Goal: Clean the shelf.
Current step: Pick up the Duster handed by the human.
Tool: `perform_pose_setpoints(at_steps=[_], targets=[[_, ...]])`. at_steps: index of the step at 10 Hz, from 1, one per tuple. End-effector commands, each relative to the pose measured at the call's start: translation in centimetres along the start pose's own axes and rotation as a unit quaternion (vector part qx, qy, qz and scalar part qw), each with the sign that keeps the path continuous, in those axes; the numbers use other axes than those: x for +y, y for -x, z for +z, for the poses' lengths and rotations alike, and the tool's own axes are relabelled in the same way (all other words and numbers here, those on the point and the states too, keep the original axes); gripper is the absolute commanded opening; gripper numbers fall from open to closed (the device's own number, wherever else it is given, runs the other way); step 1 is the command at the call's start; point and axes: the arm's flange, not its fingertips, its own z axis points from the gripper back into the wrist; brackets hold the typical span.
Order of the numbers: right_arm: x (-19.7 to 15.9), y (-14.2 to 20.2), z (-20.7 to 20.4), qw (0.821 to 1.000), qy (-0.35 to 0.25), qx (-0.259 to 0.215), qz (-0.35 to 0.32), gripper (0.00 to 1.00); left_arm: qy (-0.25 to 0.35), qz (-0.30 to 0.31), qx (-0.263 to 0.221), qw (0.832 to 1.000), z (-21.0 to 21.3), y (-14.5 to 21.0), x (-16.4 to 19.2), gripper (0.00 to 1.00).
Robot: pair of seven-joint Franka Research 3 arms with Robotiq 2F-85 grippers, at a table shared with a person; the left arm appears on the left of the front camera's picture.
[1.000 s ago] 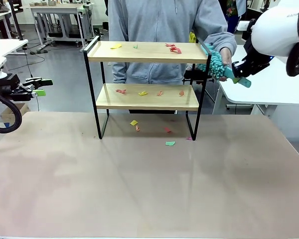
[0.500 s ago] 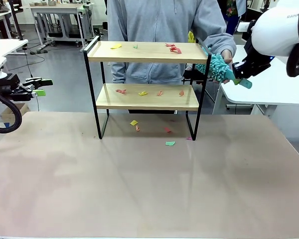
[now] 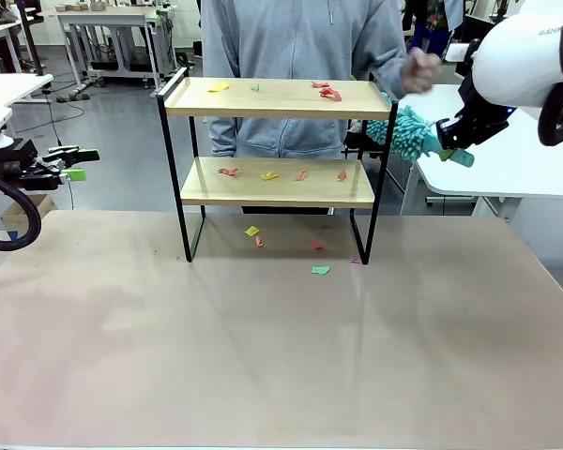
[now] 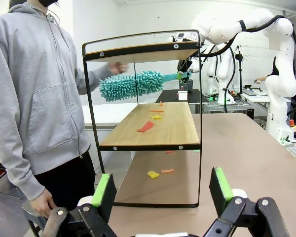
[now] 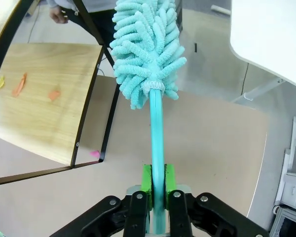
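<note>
since half a second ago: the person's hand [image 3: 420, 70] has come off the head of the teal duster [image 3: 408, 133] and now sits, blurred, at 12 o'clock of it, apart from it. the duster itself is where it was. my right gripper [image 3: 448, 148] alone carries it, fingers pinching the handle.

the shelf [image 3: 281, 97] stands at the 12 o'clock end of the table [image 3: 263, 356], with the person just behind it. the duster head is at the shelf's 3 o'clock end, between the levels of the two boards, just beside the frame post; whether it touches i cannot tell.

contents: the top board carries scraps [image 3: 327, 91], red at its 3 o'clock part, yellow and green toward 9 o'clock. the lower board carries red, yellow and orange pieces. more pieces lie on the table under and in front of the shelf.

my left gripper [image 3: 75, 164] hangs at 9 o'clock, well apart from the shelf, fingers spread wide and holding nothing.

the left wrist view looks at the shelf end-on, with the duster at the far end. the right wrist view shows the handle clamped between both green pads.
</note>
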Motion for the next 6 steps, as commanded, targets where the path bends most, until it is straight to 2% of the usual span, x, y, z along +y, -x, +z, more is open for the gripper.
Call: perform_pose_setpoints(at_steps=[1,6], targets=[[-0.10,-0.05,0.19,1.000,0.001,-0.002,0.003,0.00,-0.001,-0.007,-0.002,1.000,0.03,-0.31,-0.11,1.00],[-0.10,-0.05,0.19,1.000,0.001,-0.002,0.003,0.00,-0.001,-0.007,-0.002,1.000,0.03,-0.31,-0.11,1.00]])
